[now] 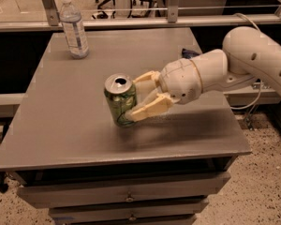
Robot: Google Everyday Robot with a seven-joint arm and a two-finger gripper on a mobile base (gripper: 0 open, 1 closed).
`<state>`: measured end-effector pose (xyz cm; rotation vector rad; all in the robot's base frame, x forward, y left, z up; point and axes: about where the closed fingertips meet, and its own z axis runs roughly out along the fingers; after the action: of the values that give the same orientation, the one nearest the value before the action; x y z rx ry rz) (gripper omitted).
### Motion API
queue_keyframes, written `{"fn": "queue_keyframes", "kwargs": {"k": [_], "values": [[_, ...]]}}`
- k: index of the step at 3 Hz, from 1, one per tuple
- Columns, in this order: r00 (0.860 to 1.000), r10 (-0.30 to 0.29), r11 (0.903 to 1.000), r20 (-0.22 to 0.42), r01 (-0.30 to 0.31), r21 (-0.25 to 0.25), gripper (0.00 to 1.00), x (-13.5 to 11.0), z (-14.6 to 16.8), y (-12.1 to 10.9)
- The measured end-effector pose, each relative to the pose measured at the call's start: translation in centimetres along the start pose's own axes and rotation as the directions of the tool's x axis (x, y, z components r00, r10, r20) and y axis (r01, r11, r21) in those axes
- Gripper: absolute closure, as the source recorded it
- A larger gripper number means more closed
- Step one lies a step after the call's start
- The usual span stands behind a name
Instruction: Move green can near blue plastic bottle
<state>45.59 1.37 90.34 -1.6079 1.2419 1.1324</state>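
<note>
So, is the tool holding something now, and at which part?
Yes, the tool, at the middle of the table, grips the green can by its side wall.
</note>
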Motion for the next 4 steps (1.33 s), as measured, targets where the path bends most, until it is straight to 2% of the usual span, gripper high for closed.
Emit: {"fn": "queue_keyframes", "kwargs": {"k": [1, 2, 3, 4], "values": [[0.996, -0.009, 0.9884, -0.091, 0.022, 0.15, 1.0, -0.4, -6.8, -2.5], [0.995, -0.028, 0.9818, -0.1, 0.046, 0.184, 1.0, -1.3, -8.2, -3.3], [0.995, -0.028, 0.9816, -0.097, 0.045, 0.186, 1.0, -1.3, -8.1, -3.3], [0.996, -0.072, 0.9729, -0.05, 0.081, 0.216, 1.0, -2.2, -6.6, -6.5]]}}
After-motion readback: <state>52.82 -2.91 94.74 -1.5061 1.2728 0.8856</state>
